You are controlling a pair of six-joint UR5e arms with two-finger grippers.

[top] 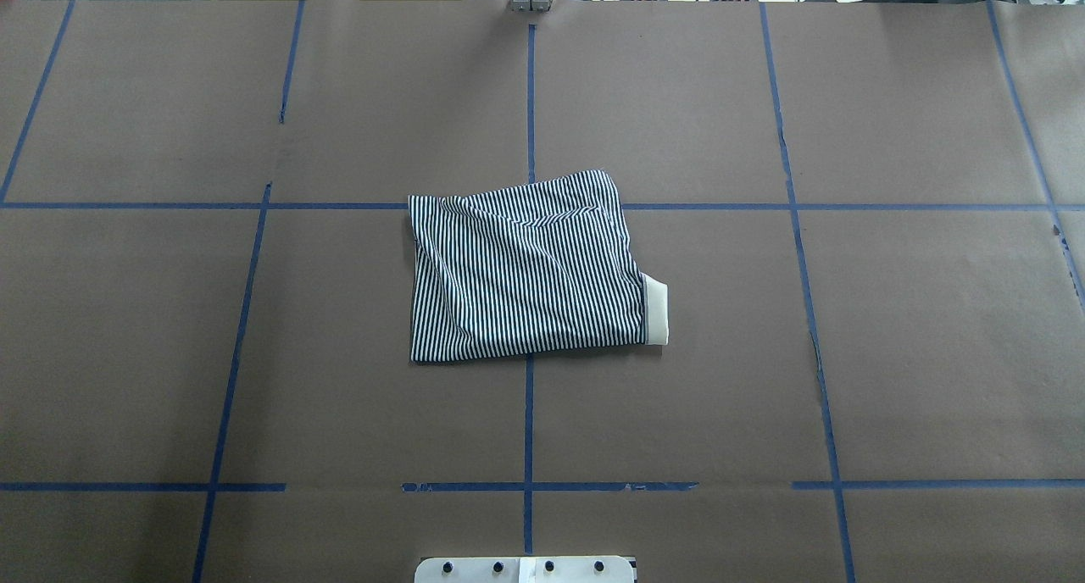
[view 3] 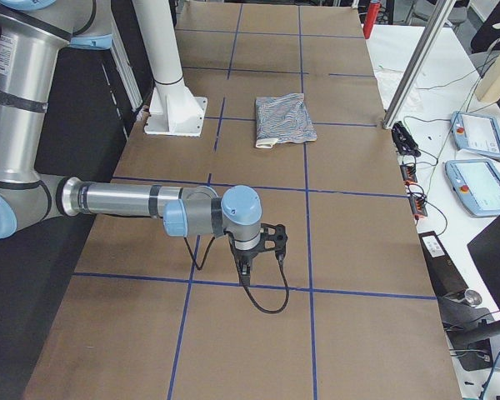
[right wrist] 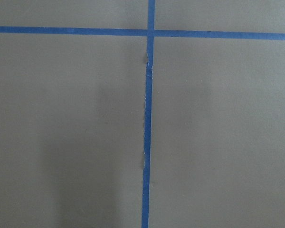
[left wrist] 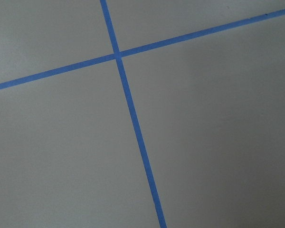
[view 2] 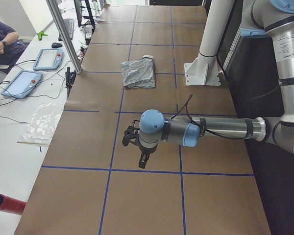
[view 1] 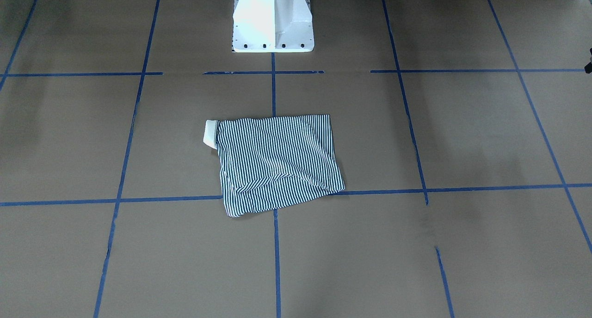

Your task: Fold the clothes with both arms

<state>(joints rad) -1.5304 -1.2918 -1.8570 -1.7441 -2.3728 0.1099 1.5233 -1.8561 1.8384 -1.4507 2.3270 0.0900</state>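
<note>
Clutter lies along the side bench rather than on the brown paper table [top: 932,312]. From the left-end camera I see two teach pendants [view 2: 46,58], a keyboard [view 2: 67,27], a clear plastic sheet [view 2: 41,122] and a red cylinder [view 2: 7,203] at the near corner; a person [view 2: 0,39] sits at the far edge, cut off by the frame; a slanted metal post [view 2: 63,34] crosses in front of the bench.

The white pedestal [view 1: 273,22] stands at the robot's side of the table, near the striped polo shirt [top: 525,269]. The shirt lies folded into a rough rectangle at the table's middle, over a crossing of blue tape lines [top: 244,312]; its cream collar [top: 657,312] sticks out toward the robot's right; I cannot make out its buttons or logo.

Both arms are well apart from it. The left gripper [view 2: 143,159] hangs pointing down over the table's left end; the right gripper [view 3: 244,268] hangs likewise over the right end. Each shows only in a side camera, small and dark, so I cannot tell whether the fingers are apart or together; my wrist cameras show just paper and tape.
</note>
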